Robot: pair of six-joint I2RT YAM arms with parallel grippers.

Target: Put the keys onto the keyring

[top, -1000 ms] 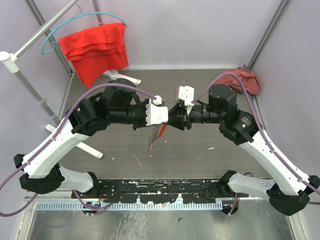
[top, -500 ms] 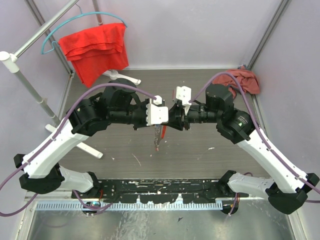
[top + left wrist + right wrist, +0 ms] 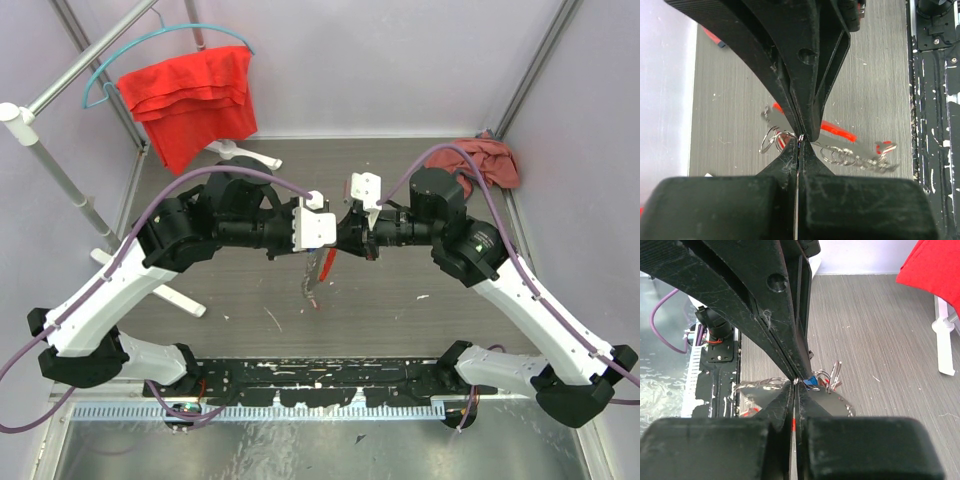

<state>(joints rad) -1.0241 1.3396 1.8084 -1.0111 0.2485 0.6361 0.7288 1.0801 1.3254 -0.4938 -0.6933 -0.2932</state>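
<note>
Soft, even light from above; the closest parts are out of focus.
The top view is bright and sharp, with only faint, soft-edged shadows on the grey table (image 3: 240,310) and pale glare on the shiny metal surface (image 3: 300,450) at the bottom edge. In the wrist views the left gripper's fingers (image 3: 715,210) and the right gripper's fingers (image 3: 705,450) loom dark and soft, and the keyring (image 3: 840,155) looks smeared, perhaps from motion.

I have both arms reaching in from 7 and 5 o'clock, elbows bowed out toward 9 and 3. The left gripper (image 3: 337,238) and right gripper (image 3: 350,236) meet tip to tip at centre, both pinched closed.
</note>
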